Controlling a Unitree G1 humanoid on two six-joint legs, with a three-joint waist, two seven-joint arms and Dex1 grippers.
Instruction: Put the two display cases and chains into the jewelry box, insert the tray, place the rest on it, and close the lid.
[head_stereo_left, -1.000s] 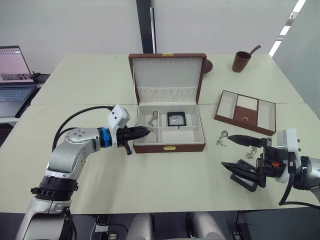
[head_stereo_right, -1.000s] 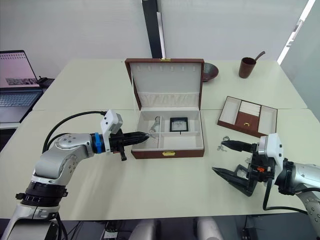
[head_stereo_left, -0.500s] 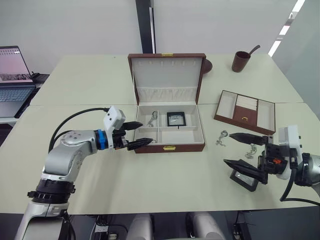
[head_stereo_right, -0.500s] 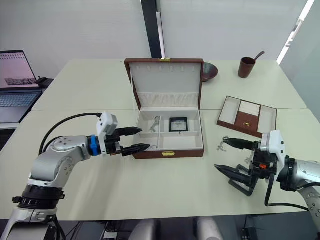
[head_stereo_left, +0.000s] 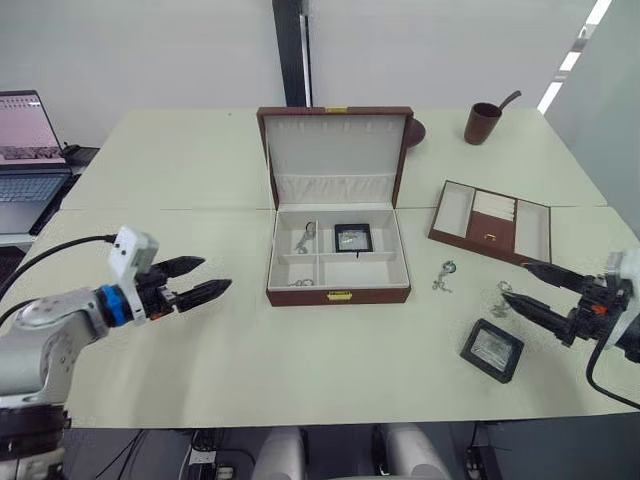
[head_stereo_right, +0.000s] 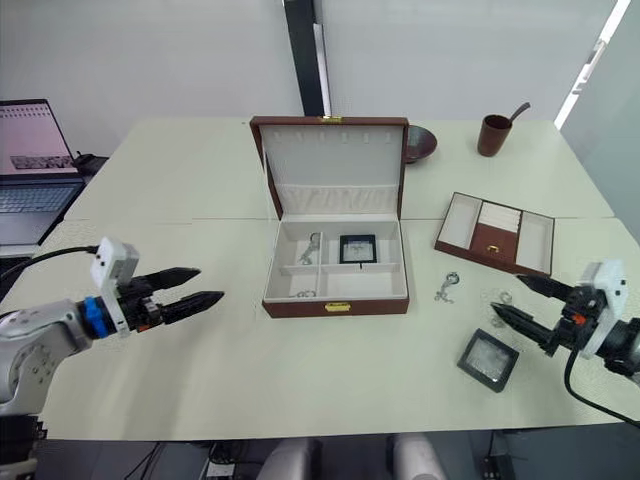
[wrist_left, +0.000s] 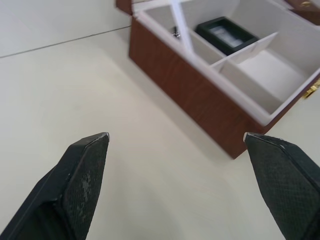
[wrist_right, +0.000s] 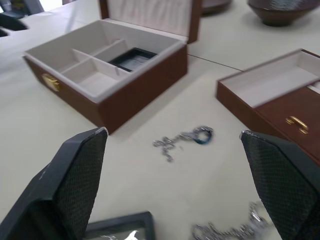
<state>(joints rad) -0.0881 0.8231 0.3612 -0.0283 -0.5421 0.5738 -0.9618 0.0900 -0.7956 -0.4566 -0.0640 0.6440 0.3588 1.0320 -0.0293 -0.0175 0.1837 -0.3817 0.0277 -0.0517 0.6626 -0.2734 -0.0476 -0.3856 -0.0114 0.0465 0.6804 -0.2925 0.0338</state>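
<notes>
The jewelry box (head_stereo_left: 338, 294) stands open mid-table, its lid (head_stereo_left: 335, 150) upright. One display case (head_stereo_left: 352, 236) lies in its rear right compartment and chains (head_stereo_left: 306, 237) in the left ones. A second display case (head_stereo_left: 492, 350) lies flat on the table at the right, with two more chains (head_stereo_left: 443, 275) just beyond it. The tray (head_stereo_left: 452, 211) sits far right. My left gripper (head_stereo_left: 212, 275) hovers open and empty, well left of the box. My right gripper (head_stereo_left: 515, 281) is open and empty too, just right of the loose case. In the right wrist view a chain (wrist_right: 182, 137) lies between the fingers (wrist_right: 75, 175).
A laptop (head_stereo_left: 25, 150) sits at the far left edge. A brown cup with a spoon (head_stereo_left: 483, 122) and a dark bowl (head_stereo_left: 415, 132) stand at the back right, behind the lid.
My left gripper opened, left a chain in the box and drew back to the left. My right arm pulled away to the right, leaving the display case flat on the table.
</notes>
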